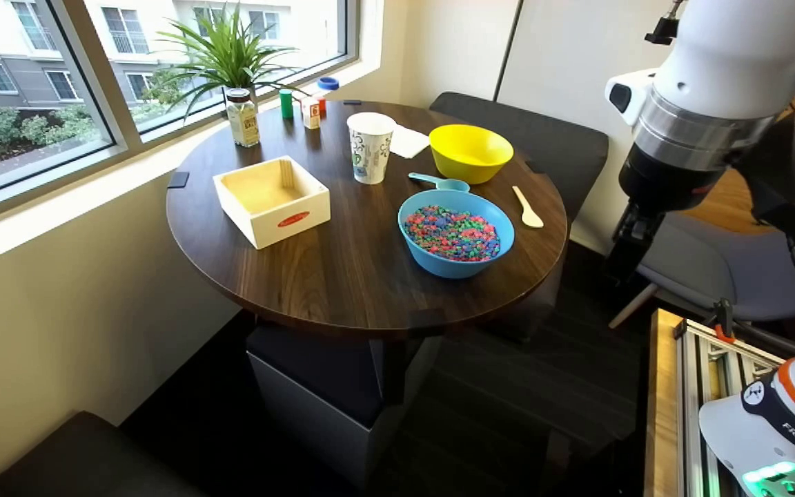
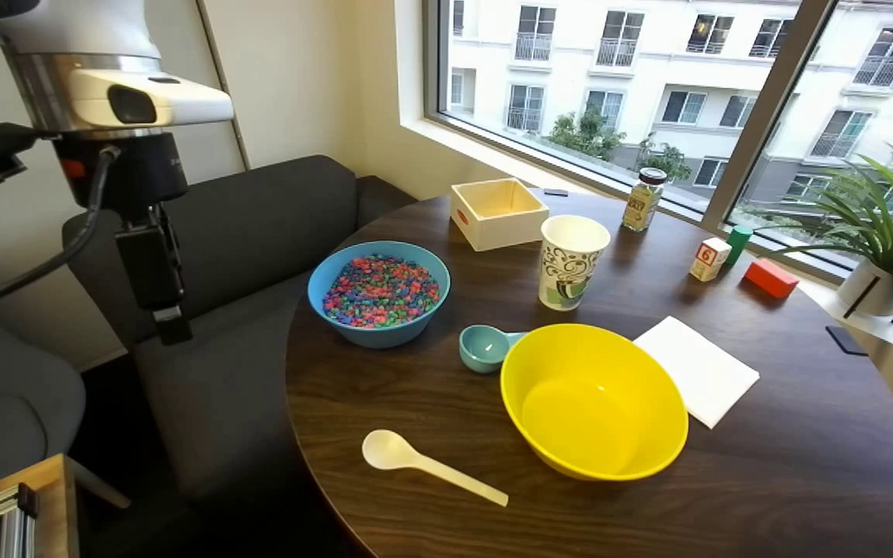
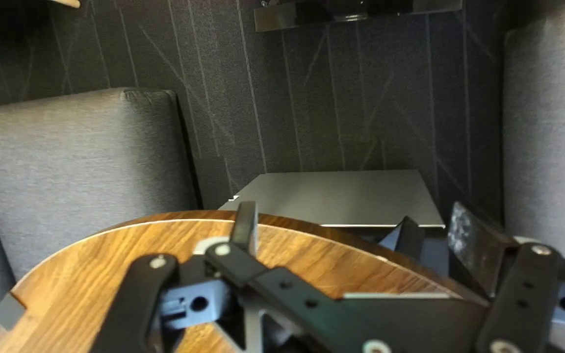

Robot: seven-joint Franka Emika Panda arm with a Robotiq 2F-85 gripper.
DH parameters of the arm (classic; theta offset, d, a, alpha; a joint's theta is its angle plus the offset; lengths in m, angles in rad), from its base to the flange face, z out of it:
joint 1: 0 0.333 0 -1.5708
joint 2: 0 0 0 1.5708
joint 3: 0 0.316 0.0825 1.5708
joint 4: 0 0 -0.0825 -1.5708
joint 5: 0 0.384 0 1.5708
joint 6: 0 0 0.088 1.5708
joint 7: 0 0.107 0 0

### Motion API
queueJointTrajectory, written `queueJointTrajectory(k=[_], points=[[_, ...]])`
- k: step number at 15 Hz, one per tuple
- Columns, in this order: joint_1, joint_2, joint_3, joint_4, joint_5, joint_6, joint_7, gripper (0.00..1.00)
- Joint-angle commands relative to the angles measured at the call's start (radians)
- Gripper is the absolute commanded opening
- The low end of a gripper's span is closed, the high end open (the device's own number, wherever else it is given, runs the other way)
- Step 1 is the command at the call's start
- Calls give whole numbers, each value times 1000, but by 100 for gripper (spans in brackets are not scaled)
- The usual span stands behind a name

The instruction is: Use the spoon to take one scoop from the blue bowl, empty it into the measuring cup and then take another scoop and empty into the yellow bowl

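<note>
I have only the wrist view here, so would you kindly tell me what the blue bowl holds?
Observer: The blue bowl holds many small multicoloured pieces.
Operator: Thank you; is there anything in the yellow bowl as well?
Observer: In an exterior view, nothing shows inside the yellow bowl.
Operator: And where might I find the spoon, please?
Observer: The spoon lies on the dark round table, touching neither bowl.

In an exterior view, the measuring cup [image 2: 484, 350] lies on the table [image 2: 787, 465] between the bowl [image 2: 380, 335] with small pieces [image 2: 382, 291] in it, left, and the other bowl [image 2: 594, 411], right, the spoon [image 2: 432, 466] before it, the paper cup [image 2: 568, 273] behind
</note>
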Motion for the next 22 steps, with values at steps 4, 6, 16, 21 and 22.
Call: queueJointTrajectory(k=[4, 6, 16, 21, 22], points=[[-137, 40, -93, -16, -67, 202, 179, 100], [-187, 65, -113, -22, -96, 306, 235, 100], [-233, 106, -138, -20, -131, 376, 321, 100], [-261, 136, -178, -31, -133, 470, 330, 100], [-272, 148, -186, -37, -142, 501, 330, 100]])
